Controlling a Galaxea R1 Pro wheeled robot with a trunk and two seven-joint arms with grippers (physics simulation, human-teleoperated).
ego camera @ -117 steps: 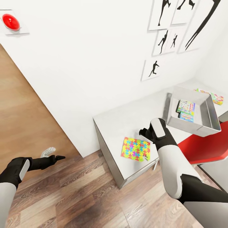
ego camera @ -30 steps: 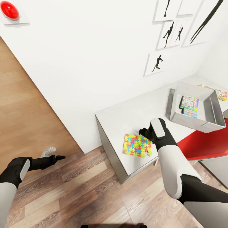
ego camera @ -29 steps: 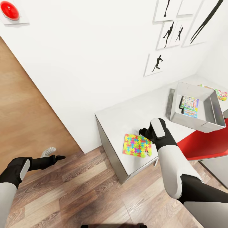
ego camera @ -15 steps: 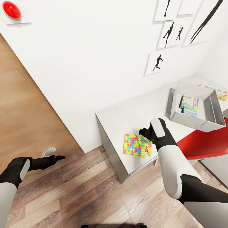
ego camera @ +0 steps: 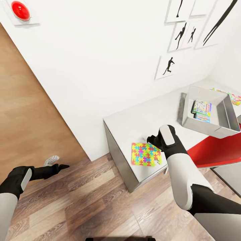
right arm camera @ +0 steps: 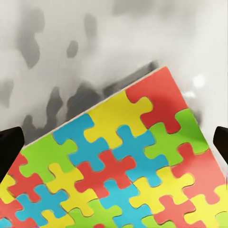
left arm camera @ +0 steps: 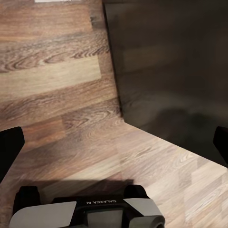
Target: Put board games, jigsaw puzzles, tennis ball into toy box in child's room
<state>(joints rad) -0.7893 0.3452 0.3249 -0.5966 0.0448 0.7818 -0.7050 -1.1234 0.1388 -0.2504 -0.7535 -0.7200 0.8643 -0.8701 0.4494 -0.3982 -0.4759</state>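
Head view: bright, even, diffuse render; the white wall (ego camera: 100,67) is nearly shadowless, and straight lines lean at the wide-angle edges. Left wrist view: a broad dark shadow covers the wood-plank floor (left arm camera: 57,95). Right wrist view: mottled grey shadows and a small glare spot mark the pale grey tabletop (right arm camera: 118,38).

A white wall (ego camera: 93,67) fills most of the head view, evenly lit. High on it sits a red round button (ego camera: 20,9) on a pale square plate. Further along hang black silhouette pictures (ego camera: 187,33) of sports figures in white frames, grouped close together. A brown wooden door (ego camera: 23,117) stands against the wall at the left. The floor (ego camera: 87,201) is wood plank in mixed brown tones, shown close in the left wrist view (left arm camera: 57,80). The pale grey desk (ego camera: 140,120) stands in the corner, a red chair (ego camera: 219,150) beside it.
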